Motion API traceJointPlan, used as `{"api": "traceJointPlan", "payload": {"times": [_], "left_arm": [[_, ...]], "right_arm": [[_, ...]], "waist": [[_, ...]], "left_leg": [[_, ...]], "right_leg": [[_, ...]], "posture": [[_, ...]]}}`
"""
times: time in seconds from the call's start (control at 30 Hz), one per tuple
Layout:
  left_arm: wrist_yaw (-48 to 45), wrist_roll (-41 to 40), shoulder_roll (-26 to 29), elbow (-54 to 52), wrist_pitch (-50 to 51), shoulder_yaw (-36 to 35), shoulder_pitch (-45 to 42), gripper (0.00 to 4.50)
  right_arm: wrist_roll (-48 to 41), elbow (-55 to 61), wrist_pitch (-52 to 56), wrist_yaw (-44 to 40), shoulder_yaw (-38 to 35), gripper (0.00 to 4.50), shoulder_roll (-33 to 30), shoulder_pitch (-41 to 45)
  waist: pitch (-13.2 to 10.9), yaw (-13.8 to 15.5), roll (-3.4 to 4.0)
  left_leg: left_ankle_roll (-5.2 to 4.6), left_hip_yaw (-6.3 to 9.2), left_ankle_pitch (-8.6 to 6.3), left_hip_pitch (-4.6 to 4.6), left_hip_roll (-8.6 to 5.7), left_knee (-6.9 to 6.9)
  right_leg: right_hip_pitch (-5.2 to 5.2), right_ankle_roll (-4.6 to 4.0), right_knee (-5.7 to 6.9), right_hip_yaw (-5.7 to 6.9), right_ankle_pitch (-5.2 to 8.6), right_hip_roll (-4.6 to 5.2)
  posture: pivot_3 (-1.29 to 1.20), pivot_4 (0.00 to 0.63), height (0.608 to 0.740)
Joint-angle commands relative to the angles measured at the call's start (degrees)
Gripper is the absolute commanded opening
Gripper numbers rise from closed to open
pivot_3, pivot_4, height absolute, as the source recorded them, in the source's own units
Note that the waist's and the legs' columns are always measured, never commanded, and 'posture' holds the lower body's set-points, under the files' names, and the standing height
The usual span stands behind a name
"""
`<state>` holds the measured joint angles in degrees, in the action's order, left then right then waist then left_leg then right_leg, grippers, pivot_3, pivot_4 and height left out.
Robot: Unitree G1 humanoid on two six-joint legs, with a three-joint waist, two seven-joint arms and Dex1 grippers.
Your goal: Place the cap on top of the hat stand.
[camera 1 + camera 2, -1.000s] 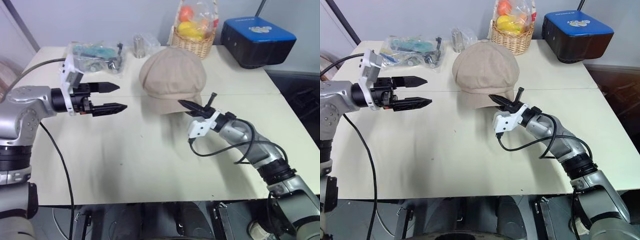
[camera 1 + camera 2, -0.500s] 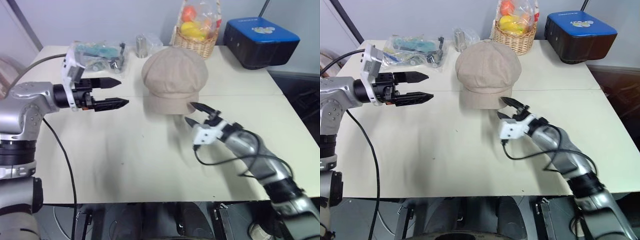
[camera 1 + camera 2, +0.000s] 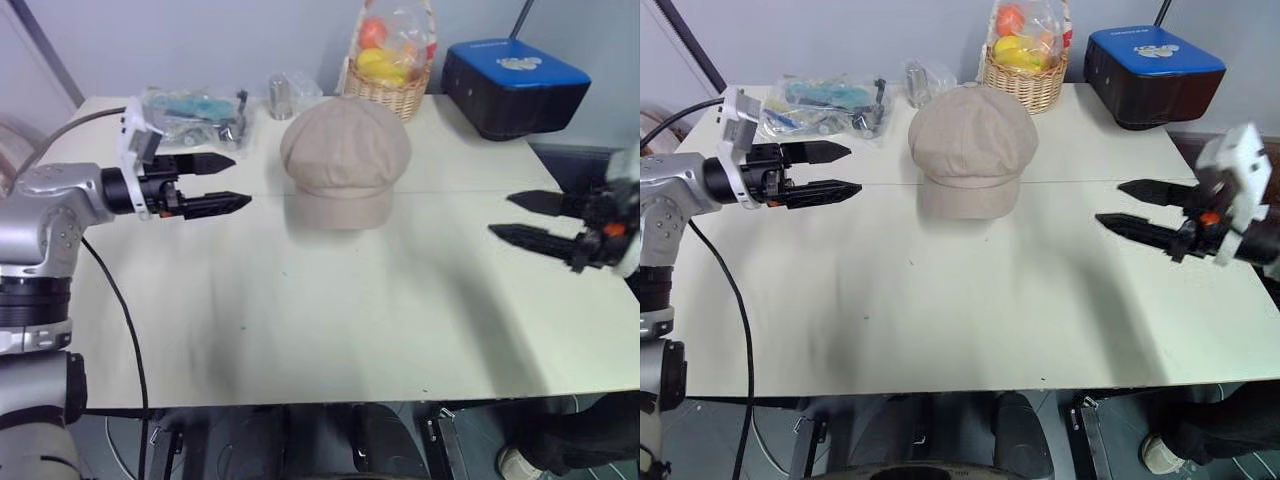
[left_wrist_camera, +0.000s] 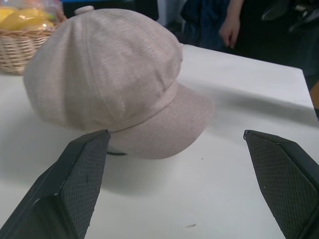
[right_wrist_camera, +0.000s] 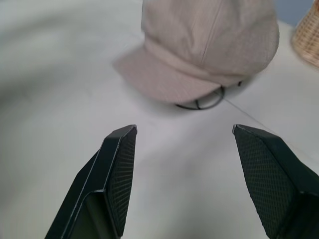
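The puffy beige fabric cap (image 3: 973, 150) is seated on the black wire hat stand (image 5: 202, 102) (task apparently done); the left gripper (image 3: 220, 182) and right gripper (image 3: 1135, 207) are held apart, spread, empty.

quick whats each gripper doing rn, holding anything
Left gripper: open, holding nothing, off to the left of the cap.
Right gripper: open, holding nothing, off to the right of the cap.

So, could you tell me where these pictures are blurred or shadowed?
Right eye view: right gripper slightly motion-smeared. Right wrist view: cap soft, fingers sharper. Left wrist view: cap's brim casts a shadow on the table. Left eye view: broad soft shadows across the table.
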<state>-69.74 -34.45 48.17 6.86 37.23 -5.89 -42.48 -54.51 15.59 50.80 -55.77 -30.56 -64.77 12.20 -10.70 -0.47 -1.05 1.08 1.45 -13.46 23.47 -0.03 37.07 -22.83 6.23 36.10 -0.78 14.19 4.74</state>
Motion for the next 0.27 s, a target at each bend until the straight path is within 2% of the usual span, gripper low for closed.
{"api": "traceJointPlan", "payload": {"times": [0.03, 0.1, 0.13, 0.27], "left_arm": [[0.33, -0.69, 1.17, -0.26, -0.42, -3.03, -0.84, 4.5], [0.41, -0.58, 1.41, -0.72, -0.54, -3.4, -0.3, 4.5], [0.41, -0.55, 1.51, -1.03, -0.58, -3.5, 0.0, 4.5], [-0.14, -0.51, 2.03, -2.54, -0.81, -3.97, 1.51, 4.5]], "right_arm": [[-4.56, -2.75, 4.4, -0.04, -0.66, 3.39, -0.47, 3.76], [-3.02, -2.27, 3.46, -1.01, 0.71, 3.98, -0.55, 4.02], [-2.11, -1.86, 2.75, -1.37, 1.15, 4.48, -0.5, 3.89], [1.93, -2.3, 0.14, -0.44, 3.61, 4.48, -0.02, 4.52]], "waist": [[0.0, -0.07, 0.0], [0.0, -0.09, 0.0], [0.0, -0.09, 0.0], [0.0, -0.2, 0.0]], "left_leg": [[0.0, -0.02, 0.0, 0.02, -0.02, 0.0], [0.0, -0.08, 0.0, 0.03, -0.05, 0.0], [0.0, -0.07, 0.0, 0.03, -0.05, 0.0], [0.0, -0.14, 0.0, 0.03, -0.05, -0.01]], "right_leg": [[-0.02, 0.0, 0.0, -0.01, 0.0, 0.01], [-0.06, 0.01, 0.0, -0.05, 0.0, 0.02], [-0.07, 0.01, 0.0, -0.04, 0.0, 0.0], [-0.11, 0.03, 0.02, -0.08, -0.01, 0.0]], "posture": [[0.0, 0.15, 0.74], [0.0, 0.15, 0.74], [0.0, 0.15, 0.74], [0.0, 0.15, 0.74]]}}
